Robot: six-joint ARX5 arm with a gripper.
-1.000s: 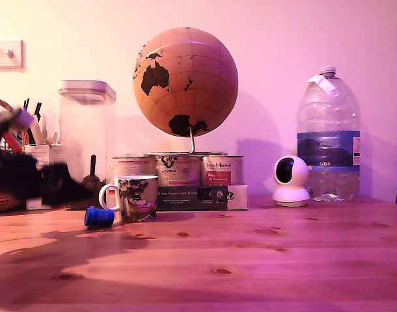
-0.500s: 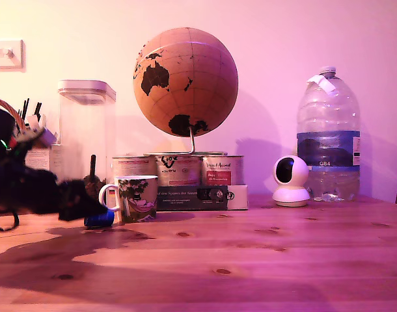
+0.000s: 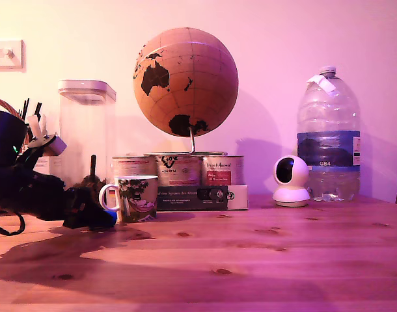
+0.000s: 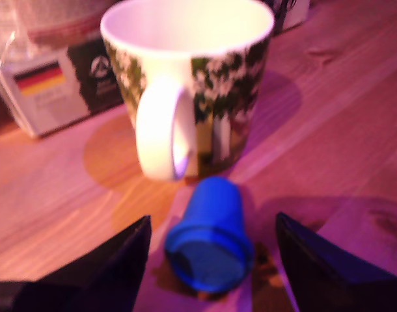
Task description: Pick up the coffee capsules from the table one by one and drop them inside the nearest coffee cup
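Reaching in low from the exterior view's left, nearly level, gripper (image 4: 211, 260) down near the table. Fingers (image 4: 114, 266) spread wide apart, nothing pinched between them.

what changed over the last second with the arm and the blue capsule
The gripper came in from the exterior view's left, low along the table, and now its jaws stand open on either side of the blue capsule, not yet closed on it. The capsule lies on its side by the mug as before; mug and background items are unmoved.
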